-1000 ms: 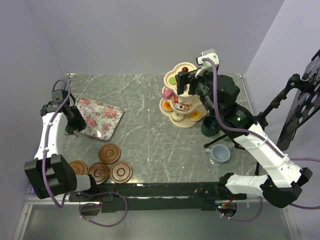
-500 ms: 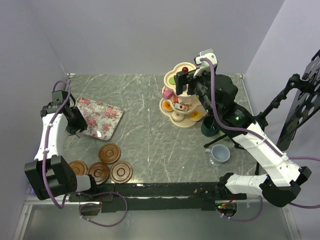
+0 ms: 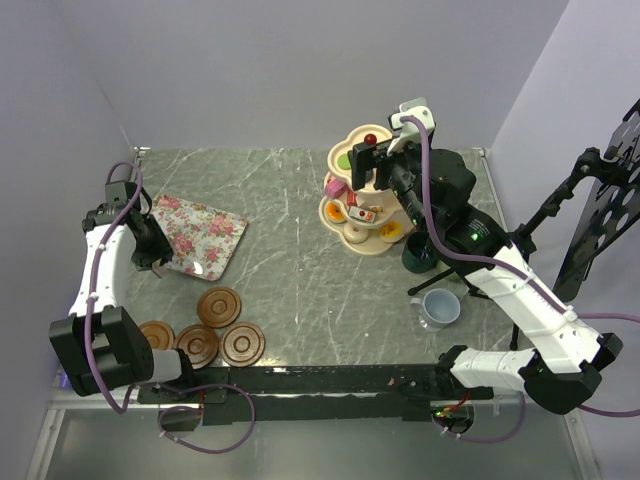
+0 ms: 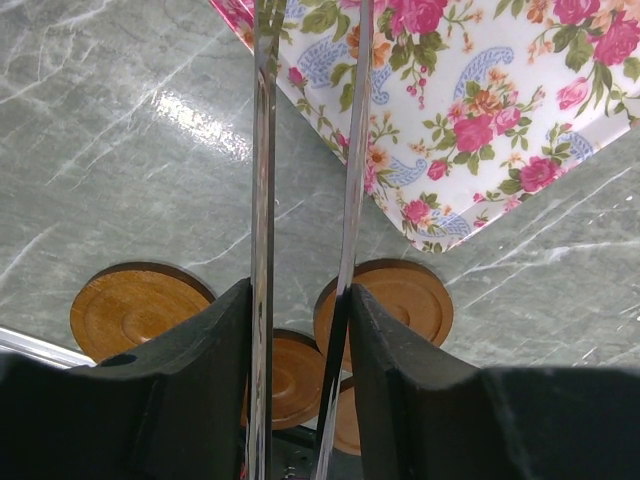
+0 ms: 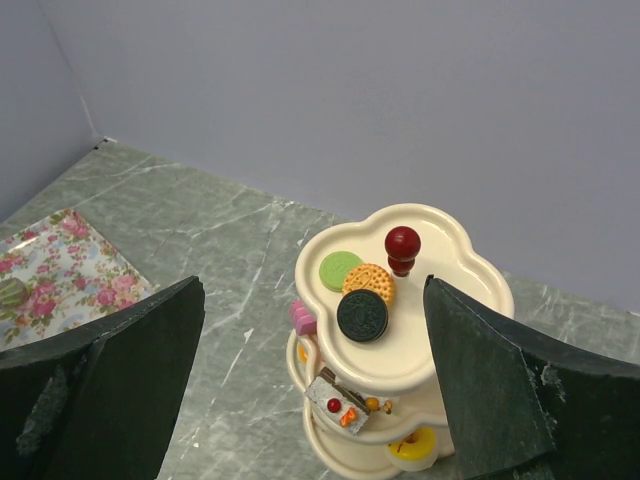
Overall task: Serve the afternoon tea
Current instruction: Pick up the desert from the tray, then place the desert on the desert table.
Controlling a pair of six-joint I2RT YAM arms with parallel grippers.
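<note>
The left gripper [image 4: 300, 300], at the left of the top view, has its jaws clamped on thin metal tongs [image 4: 262, 150]. The tongs' blades cross a corner of the floral rectangular tray [image 4: 520, 110]. Brown round wooden saucers [image 4: 130, 310] lie at the lower left. Right of centre, the right gripper [image 5: 312, 300] hangs with jaws wide apart above the cream three-tier scalloped stand [image 5: 455, 300], which holds small colourful cakes [image 5: 362, 315]. A dark green mug [image 3: 420, 252] and a grey-blue mug [image 3: 438, 308] stand just below it in the frame.
</note>
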